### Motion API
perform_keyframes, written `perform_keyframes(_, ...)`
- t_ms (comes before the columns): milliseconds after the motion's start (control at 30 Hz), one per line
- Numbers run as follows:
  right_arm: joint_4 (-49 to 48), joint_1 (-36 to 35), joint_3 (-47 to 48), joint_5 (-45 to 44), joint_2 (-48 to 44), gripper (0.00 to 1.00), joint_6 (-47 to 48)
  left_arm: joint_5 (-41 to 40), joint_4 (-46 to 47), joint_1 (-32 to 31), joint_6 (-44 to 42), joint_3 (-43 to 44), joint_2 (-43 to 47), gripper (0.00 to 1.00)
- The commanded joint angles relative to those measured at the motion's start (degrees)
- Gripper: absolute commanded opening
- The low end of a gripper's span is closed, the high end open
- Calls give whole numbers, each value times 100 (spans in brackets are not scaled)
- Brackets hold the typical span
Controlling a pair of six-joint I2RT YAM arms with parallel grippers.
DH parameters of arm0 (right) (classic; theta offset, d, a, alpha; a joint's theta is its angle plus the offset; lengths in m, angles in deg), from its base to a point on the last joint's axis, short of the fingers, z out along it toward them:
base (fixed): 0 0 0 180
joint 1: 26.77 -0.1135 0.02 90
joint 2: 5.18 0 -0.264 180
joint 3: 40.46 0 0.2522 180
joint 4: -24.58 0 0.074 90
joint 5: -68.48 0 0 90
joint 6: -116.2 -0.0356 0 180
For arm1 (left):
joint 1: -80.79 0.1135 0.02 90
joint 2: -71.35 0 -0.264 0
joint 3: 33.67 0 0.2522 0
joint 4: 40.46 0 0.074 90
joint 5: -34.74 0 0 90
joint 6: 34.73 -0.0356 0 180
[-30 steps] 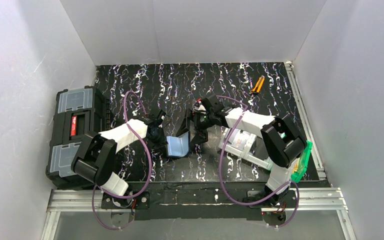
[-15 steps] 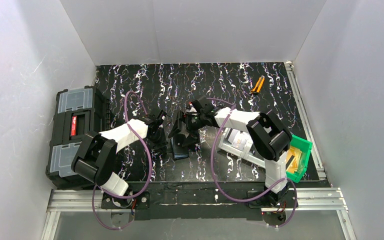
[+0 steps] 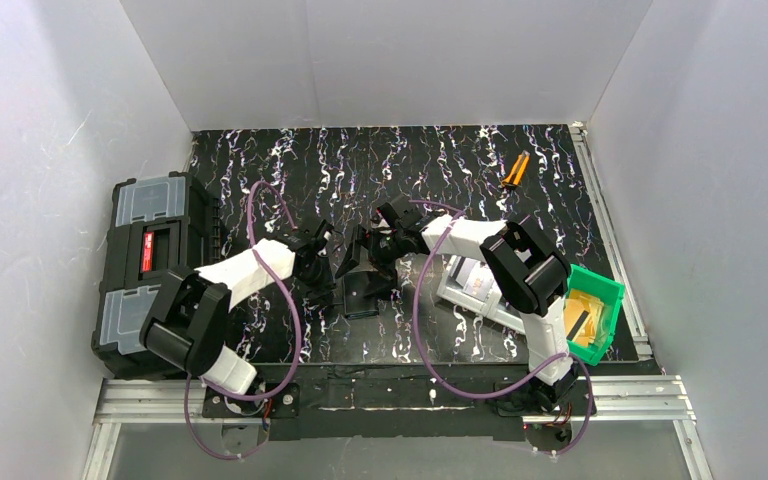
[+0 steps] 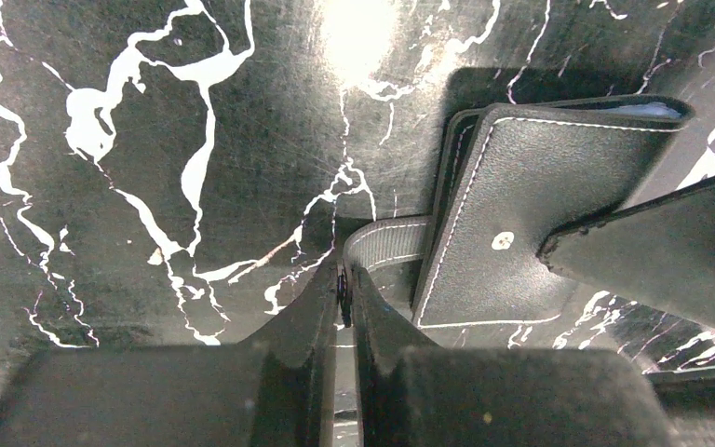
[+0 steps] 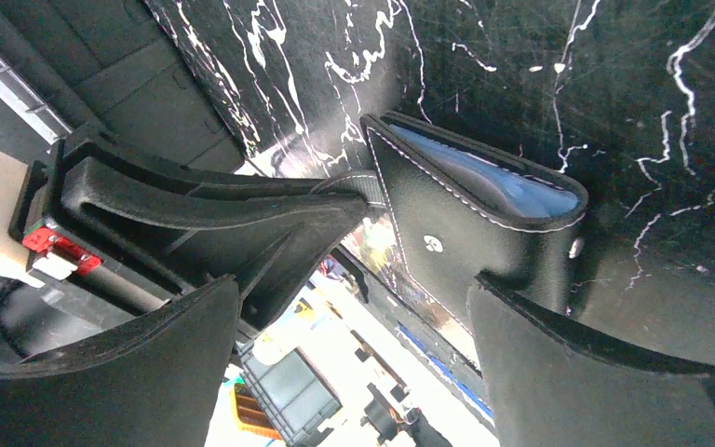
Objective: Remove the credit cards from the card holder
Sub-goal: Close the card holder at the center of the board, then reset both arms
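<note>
Left fingers (image 4: 279,372) pressed together, pinching the grey-edged strap (image 4: 386,244) of the small black stitched-leather bifold card holder (image 4: 531,205), nearly folded, mid-table on the black white-veined table (image 4: 149,140). Right fingers (image 5: 102,382) spread wide, holder between them.

The card holder (image 3: 362,290) lies on the table (image 3: 290,170) near its middle, a little toward the near edge. The left gripper (image 3: 325,272) is just left of it and the right gripper (image 3: 378,262) is just behind it to the right. The toolbox (image 3: 150,262) stands at the table's left edge. A hand tool (image 3: 513,170) lies near the far right corner. A bin (image 3: 600,300) sits at the near right, with a second bin (image 3: 470,285) just left of it.
</note>
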Motion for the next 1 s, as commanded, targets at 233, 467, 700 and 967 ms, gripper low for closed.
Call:
perform_keyframes(233, 434, 65, 321, -174, -248, 98, 290, 394, -179, -18, -211, 439, 556, 10)
perform_keyframes(467, 754, 217, 416, -307, -663, 98, 494, 831, -79, -28, -364, 601, 488, 20)
perform_keyframes(700, 1217, 452, 301, -704, -1185, 98, 783, 1250, 80, -34, -488, 719, 353, 23)
perform_keyframes(967, 1608, 558, 114, -1078, -1481, 98, 1034, 1356, -14, -78, -659, 908, 131, 25)
